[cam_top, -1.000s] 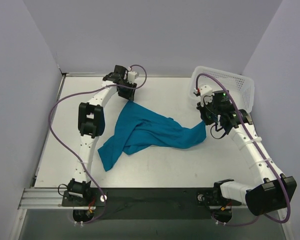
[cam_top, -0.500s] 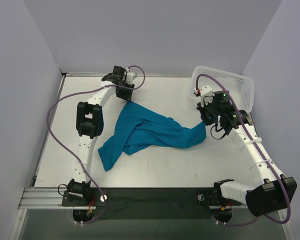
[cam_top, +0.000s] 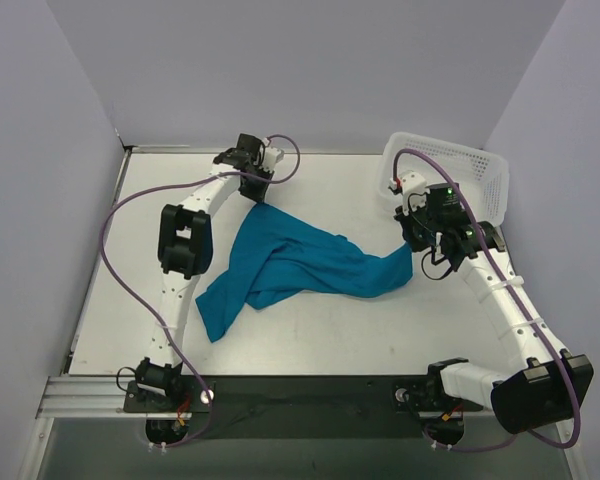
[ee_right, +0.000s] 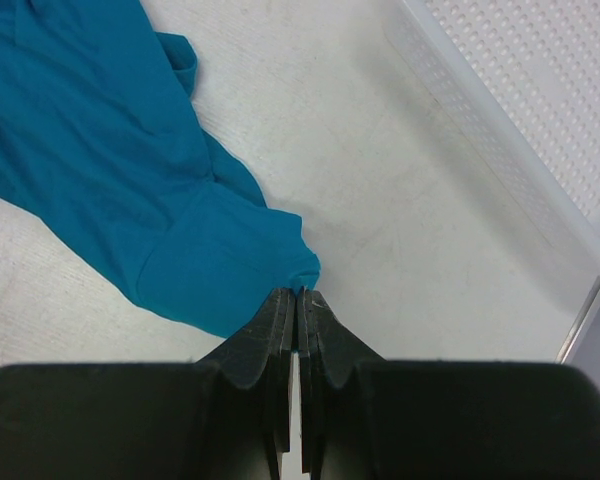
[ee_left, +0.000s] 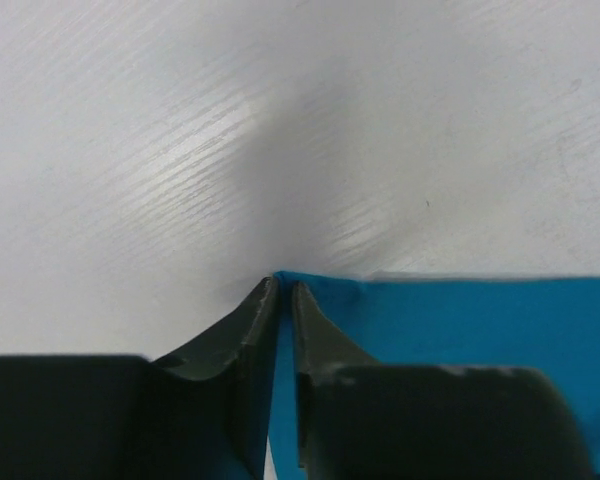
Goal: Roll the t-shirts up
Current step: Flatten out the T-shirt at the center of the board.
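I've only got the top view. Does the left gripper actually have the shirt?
Observer: Yes, the left wrist view shows the left gripper pinching the shirt at a corner.
Operator: And the right?
Observer: The right gripper is shut on a bunched shirt end.
Operator: Is the basket touching cloth?
Observer: No, the right wrist view shows bare table between basket and shirt.
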### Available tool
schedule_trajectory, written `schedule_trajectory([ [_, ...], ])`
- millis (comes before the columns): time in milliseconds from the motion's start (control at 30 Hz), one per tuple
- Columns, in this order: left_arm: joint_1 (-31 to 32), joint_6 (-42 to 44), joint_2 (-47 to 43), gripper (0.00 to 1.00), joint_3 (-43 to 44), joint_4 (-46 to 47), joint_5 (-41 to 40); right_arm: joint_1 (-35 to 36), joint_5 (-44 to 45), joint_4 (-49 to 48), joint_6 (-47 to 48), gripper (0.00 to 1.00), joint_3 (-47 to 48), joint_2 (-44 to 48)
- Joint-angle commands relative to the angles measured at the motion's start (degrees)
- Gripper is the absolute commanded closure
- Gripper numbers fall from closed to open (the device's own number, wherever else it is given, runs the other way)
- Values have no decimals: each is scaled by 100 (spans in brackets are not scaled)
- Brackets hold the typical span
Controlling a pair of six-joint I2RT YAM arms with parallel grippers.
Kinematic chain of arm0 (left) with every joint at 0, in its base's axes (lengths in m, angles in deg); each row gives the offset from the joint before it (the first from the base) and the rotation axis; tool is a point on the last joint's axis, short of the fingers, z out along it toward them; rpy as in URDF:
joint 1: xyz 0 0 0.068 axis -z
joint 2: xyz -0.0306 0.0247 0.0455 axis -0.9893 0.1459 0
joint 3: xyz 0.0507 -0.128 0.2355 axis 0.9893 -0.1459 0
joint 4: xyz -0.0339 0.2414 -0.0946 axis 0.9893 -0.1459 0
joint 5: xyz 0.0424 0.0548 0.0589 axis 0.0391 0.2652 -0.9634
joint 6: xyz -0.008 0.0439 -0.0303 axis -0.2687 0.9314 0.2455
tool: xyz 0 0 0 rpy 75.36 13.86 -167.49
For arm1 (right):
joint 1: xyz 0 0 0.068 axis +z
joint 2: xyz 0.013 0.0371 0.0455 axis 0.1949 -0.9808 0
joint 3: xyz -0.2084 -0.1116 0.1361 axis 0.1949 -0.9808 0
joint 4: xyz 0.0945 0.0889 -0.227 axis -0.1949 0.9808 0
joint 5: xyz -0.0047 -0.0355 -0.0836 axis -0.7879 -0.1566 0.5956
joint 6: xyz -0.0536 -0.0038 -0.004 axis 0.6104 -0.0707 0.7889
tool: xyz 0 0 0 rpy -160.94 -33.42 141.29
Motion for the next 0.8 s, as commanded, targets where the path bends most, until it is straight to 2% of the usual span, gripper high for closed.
schedule_trajectory([
  [0,33,131,247,90,-363,-690,166,-56,73,-171,-57,100,-52,146],
  [33,15,140,230,97,-398,-690,228,-64,73,-180,-57,100,-52,137],
  [67,6,149,177,100,-381,-698,290,-65,73,-189,-75,100,-43,119],
  [233,-239,132,-437,100,-249,-628,816,-99,38,-303,-119,100,220,-12],
  [300,-371,88,-938,100,-257,-575,1001,-126,-6,-426,-145,100,404,-179],
  [467,-977,-115,-2343,100,-415,-532,1659,-187,-94,-751,-207,100,1441,-723],
  [767,-2225,-422,-4996,100,-1154,-286,1986,-346,-322,-989,-260,100,3647,-1690],
])
